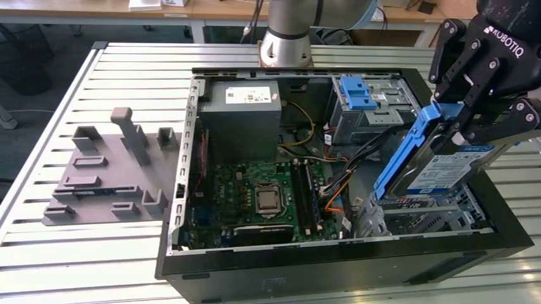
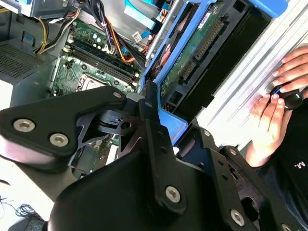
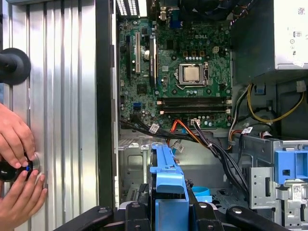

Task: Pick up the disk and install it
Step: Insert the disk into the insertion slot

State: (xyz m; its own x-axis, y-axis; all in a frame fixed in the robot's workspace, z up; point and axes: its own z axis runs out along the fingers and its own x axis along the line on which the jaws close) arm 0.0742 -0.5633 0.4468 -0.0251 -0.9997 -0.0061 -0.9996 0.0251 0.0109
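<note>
Case (image 1: 338,266): black sheet-steel box, open, under the pincer (image 1: 477,130).
Cage (image 1: 439,218): grey punched metal, hard-edged, right below the pincer; a skewed descent may jam the rails (image 1: 406,152).
Pincer: black jointed fingers pinching the disk's (image 1: 452,168) top end.
Disk: flat silver slab, blue plastic rails, hanging tilted from the pincer over the cage; could slip.
Cables (image 1: 359,155): limp bundle beside the disk; may snag.
</note>
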